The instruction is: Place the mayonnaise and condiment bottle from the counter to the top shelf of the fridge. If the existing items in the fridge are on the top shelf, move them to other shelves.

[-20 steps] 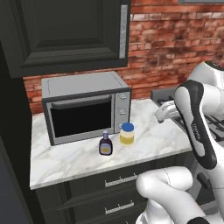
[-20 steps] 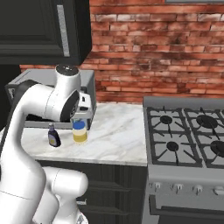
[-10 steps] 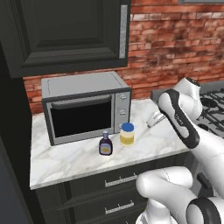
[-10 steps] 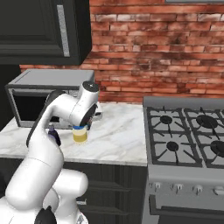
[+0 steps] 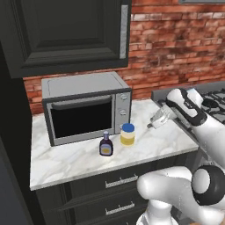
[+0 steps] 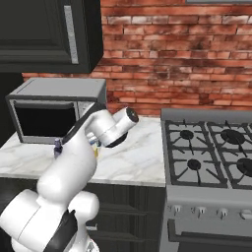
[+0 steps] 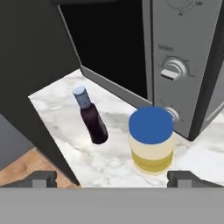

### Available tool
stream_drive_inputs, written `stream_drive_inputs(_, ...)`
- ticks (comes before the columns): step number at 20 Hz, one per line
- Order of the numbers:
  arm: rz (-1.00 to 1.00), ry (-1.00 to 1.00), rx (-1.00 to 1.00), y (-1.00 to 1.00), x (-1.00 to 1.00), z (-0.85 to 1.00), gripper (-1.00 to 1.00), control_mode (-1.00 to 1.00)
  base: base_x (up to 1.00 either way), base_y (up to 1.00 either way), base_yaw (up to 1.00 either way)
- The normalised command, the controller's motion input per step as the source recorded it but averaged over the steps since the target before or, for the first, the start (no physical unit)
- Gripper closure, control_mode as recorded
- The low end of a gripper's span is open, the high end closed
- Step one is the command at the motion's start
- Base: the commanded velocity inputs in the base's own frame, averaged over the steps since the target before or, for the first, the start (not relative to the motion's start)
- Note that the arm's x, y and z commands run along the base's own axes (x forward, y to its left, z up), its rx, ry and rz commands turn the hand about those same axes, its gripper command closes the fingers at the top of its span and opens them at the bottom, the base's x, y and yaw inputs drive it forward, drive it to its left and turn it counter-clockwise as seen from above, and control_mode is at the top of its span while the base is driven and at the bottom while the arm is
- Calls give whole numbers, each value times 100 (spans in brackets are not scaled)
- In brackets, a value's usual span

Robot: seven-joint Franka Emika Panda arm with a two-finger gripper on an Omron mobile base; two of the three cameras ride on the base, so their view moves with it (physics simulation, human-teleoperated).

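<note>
Bare counter (image 5: 162, 136) right of mayonnaise (image 5: 127, 134), condiment bottle (image 5: 105, 143) just beside it, microwave (image 5: 85, 112) close behind

White arm bent at elbow, forearm reaching left toward the mayonnaise (image 5: 127, 134). End effector (image 5: 157, 119) hovers just right of it, above the bench (image 5: 79, 160), jaws spread wide, holding nothing, tilted downward.

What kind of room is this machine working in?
A rendered home kitchen, by the look of it. A microwave sits on a white marble counter backed by red brick, and a gas stove stands beside it. A mayonnaise jar and a small dark condiment bottle stand before the microwave.
</note>
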Motion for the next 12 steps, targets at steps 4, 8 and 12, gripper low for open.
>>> stream_drive_inputs(4, 23, -14, 16, 11, 29, -19, -100, -100, 0, 0, 0)
stream_drive_inputs(8, 15, -26, 20, 11, 26, -27, -100, -100, 0, 0, 0)
stream_drive_inputs(12, 11, -22, 13, 33, 22, -32, -100, -100, 0, 0, 0)
